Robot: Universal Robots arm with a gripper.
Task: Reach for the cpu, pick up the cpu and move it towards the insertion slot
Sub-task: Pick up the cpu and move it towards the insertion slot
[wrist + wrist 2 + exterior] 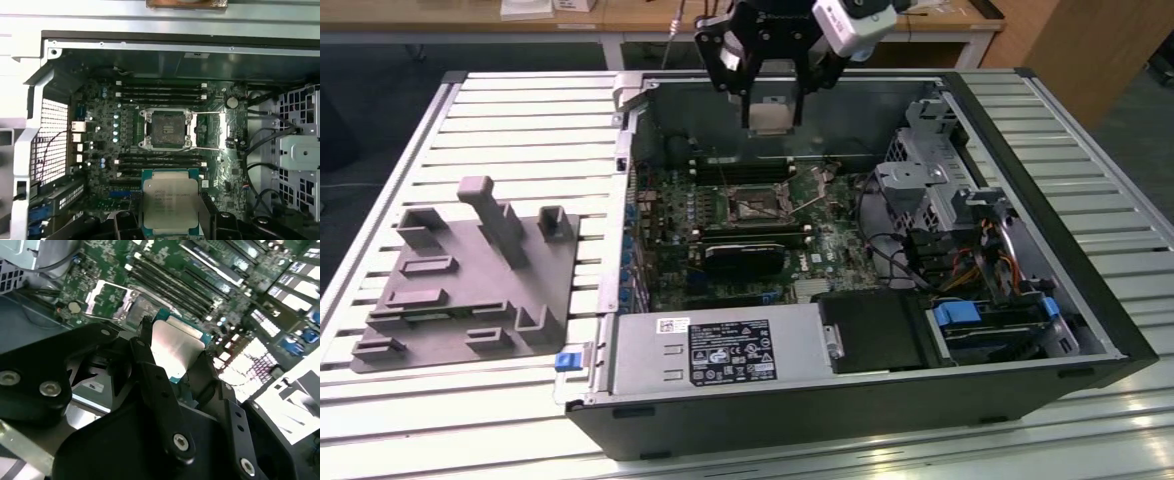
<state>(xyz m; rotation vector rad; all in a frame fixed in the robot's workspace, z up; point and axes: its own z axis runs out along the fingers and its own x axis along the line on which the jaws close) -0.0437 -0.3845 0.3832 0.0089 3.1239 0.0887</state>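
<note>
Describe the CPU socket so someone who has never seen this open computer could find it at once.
Start at the open computer case lying on the slatted table and look at the green motherboard inside. Near its middle sits the insertion slot, a dark square recess in a silvery metal frame. Unlike the long narrow memory slots on either side, it is square, and the gripper holds the cpu nearby.
</note>
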